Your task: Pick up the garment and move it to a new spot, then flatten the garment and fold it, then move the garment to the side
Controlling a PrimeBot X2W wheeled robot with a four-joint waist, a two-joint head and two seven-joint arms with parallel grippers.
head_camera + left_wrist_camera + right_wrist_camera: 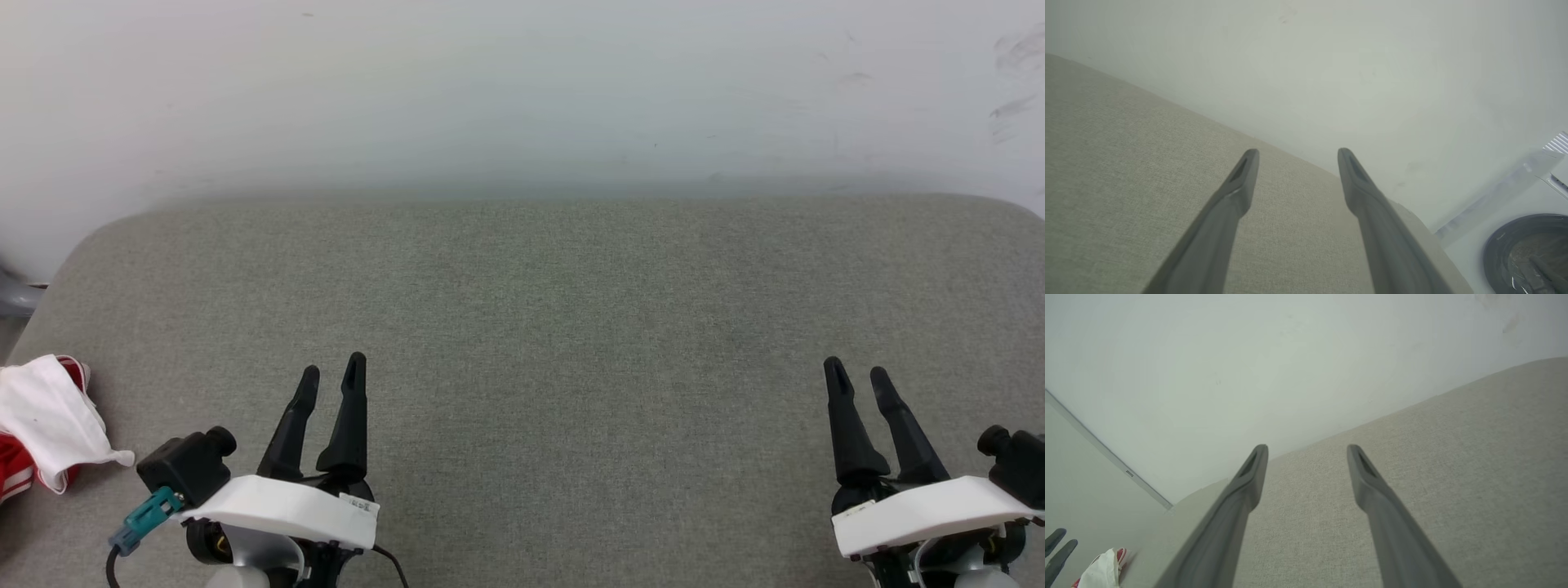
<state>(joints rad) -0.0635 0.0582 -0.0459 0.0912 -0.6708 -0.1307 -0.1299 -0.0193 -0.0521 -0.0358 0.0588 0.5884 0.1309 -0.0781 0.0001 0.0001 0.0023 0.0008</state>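
Jersey (45, 416) is lying bunched at the grey cushion's (571, 310) left edge, left of the nearer left gripper (333, 365); right gripper (855, 367) is sitting well apart. Both finger pairs are standing apart, holding nothing.

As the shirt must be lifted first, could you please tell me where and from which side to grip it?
Probably the loose white corner of the shirt, which lies bunched at the left edge of the cushion. That corner sticks out toward the open left gripper, so I would bring that gripper in leftward, low over the cushion, and pinch the corner.
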